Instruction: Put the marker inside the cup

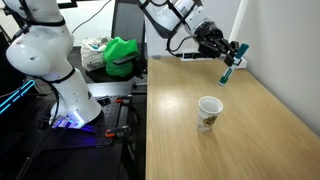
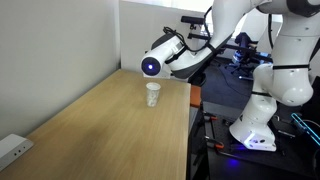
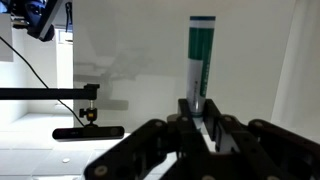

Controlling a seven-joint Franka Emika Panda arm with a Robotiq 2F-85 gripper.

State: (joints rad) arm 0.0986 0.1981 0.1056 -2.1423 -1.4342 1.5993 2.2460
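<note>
My gripper (image 1: pixel 229 62) is shut on the marker (image 1: pixel 229 70), a thin stick with a teal-green part, and holds it in the air above the far end of the wooden table (image 1: pixel 240 130). In the wrist view the marker (image 3: pixel 200 60) sticks out from between my fingers (image 3: pixel 200 110). The white paper cup (image 1: pixel 209 112) with a brownish pattern stands upright on the table, nearer the front than the gripper and apart from it. The cup also shows in an exterior view (image 2: pixel 153 93), below the arm's wrist (image 2: pixel 165 60); the marker is hidden there.
A white wall (image 1: pixel 270 40) runs along the table's far side. The white base of my arm and a green object (image 1: pixel 122 55) stand beside the table. A white power strip (image 2: pixel 12 150) lies at a table corner.
</note>
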